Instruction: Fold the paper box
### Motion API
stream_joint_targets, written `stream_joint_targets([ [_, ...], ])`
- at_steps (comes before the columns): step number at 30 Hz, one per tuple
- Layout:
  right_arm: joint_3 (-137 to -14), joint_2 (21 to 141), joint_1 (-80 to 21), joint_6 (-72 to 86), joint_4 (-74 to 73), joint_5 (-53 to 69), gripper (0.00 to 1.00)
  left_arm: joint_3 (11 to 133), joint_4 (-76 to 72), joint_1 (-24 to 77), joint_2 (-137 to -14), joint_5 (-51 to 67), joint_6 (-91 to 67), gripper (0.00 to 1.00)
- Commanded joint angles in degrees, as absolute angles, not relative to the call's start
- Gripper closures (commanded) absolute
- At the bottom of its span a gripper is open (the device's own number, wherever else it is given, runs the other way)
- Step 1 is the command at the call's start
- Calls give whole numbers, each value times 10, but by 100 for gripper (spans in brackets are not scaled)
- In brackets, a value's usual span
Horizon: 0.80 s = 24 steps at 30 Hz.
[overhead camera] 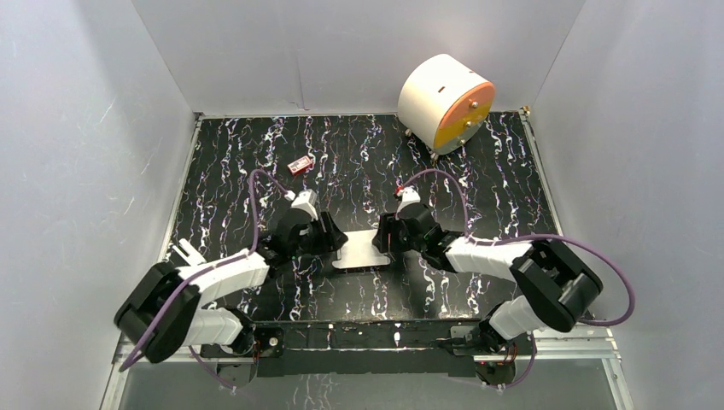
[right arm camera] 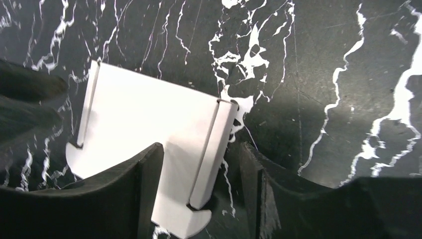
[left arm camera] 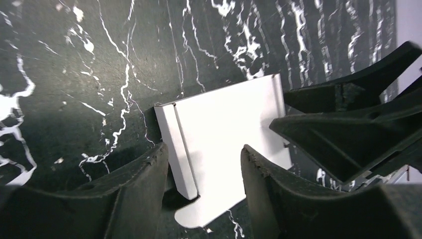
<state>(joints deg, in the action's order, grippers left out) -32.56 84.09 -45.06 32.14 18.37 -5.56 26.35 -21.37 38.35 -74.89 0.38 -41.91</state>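
Near edge: both arms reach inward and meet mid-counter [overhead camera: 478, 162]. The paper box [overhead camera: 363, 253] lies there as a flat white sheet between the two hands, its side flaps creased partway up.

Left hand [left arm camera: 204, 149]: released, jaws apart, straddling the left flap [left arm camera: 176, 149].

Right hand [right arm camera: 201, 147]: likewise released, around the right flap [right arm camera: 215, 149]. Nothing gripped.

My read: side-flap creasing, early in the fold. The next move calls for standing the flaps upright without letting the sheet slide.

Farther back, a tiny red item [overhead camera: 300, 165], any print too small to read. Beyond it, a white cylinder [overhead camera: 446, 102] with an orange face. No legible writing there or on the box.
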Motion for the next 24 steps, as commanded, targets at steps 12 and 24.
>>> stream_joint_targets([
  [12,-452,759,-540,11,-25,21,27,301,29,336,-534,-32,-421,22],
  [24,-464,839,-656,-177,-15,-74,26,387,144,247,-535,31,-353,16],
])
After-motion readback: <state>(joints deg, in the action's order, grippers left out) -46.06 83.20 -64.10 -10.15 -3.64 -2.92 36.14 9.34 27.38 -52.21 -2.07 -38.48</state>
